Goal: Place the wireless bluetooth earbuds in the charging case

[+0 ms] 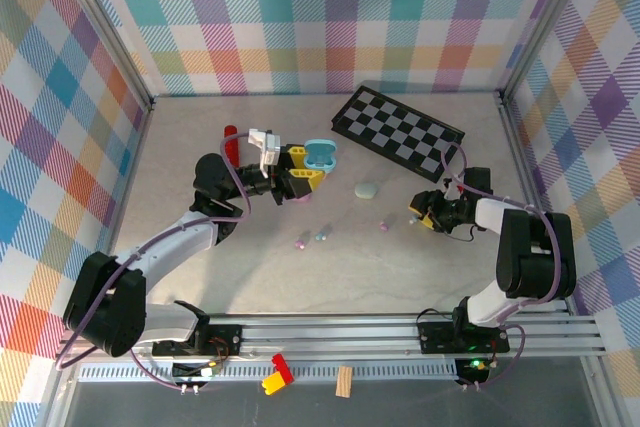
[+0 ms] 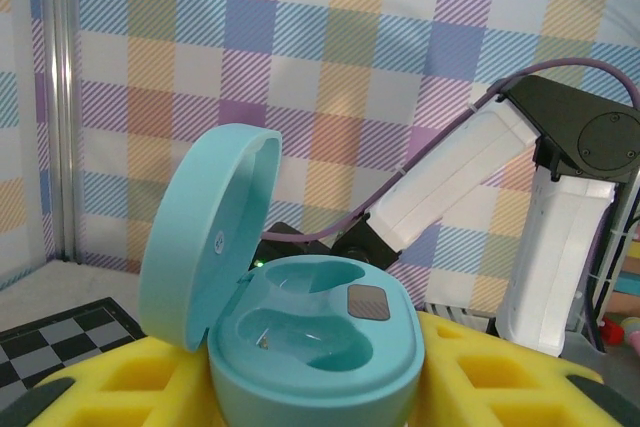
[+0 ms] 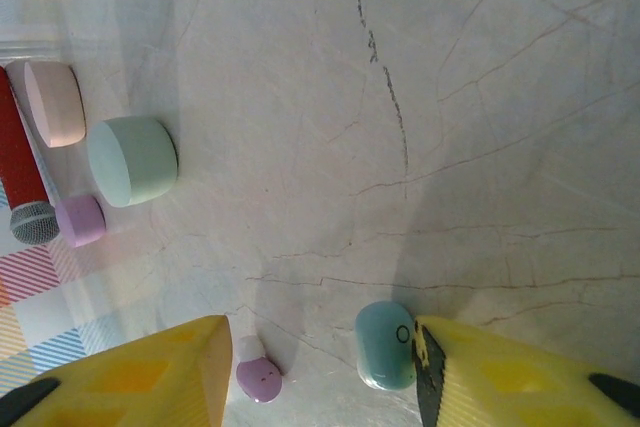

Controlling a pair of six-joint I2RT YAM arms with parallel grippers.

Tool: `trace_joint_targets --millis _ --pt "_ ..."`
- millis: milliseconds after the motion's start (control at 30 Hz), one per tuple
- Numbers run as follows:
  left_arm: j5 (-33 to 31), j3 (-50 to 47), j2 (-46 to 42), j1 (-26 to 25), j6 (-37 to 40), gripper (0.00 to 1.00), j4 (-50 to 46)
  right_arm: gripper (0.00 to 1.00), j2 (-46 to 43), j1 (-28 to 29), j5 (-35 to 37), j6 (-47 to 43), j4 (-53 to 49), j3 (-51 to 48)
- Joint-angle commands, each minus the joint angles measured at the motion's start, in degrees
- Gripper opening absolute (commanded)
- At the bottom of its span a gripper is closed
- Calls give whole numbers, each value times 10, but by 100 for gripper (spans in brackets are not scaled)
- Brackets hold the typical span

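None of the tiny pastel plastic earbuds sits in a case yet, as far as I can judge, so nearly the whole task is left. On the pale marbled counter [image 1: 400, 277], with a black-and-white chequered board [image 1: 400, 132] lying at its far side, the left tool [image 1: 305, 169] is closed narrowly on the turquoise pebble-shaped plastic charging case [image 2: 315, 347]. It holds that case with the lid hinged up. Both moulded wells inside look empty, so the case is open and ready but unfilled. The right tool [image 3: 325, 377] hangs low over the counter towards its right side, with its yellow padded fingers [image 3: 150, 377] apart and nothing gripped. A closed mint-green rounded case [image 3: 132, 159] and a closed pale pink rounded case [image 3: 55, 102] lie well apart from it, with a grey-tipped red stick-like piece farther off. Both would need opening if they are to be filled too. Between the right tool's fingers lies a mint-blue bud [image 3: 385, 345], touching the finger on the right of that view, and a purple bud [image 3: 258, 379] lies a little way beyond the fingers. The pick-up looks about to happen but is not made. A pinkish bud [image 1: 302, 242] and a pale blue bud [image 1: 322, 235] lie loose mid-counter, near each other, waiting their turn.
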Motion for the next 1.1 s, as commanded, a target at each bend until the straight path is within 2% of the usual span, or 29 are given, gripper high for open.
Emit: trace_joint_targets --millis 0,433,767,1067 --pt "9 -6 -17 4 14 43 -1 49 12 -1 -24 -4 -4 16" --pt "11 -7 -19 5 23 44 -11 52 28 33 47 -52 -86 49" --pt "12 -8 -28 5 32 44 -29 48 35 45 20 -55 -84 55" --pt "11 -11 -34 6 38 44 -39 41 36 45 -11 -34 -53 51"
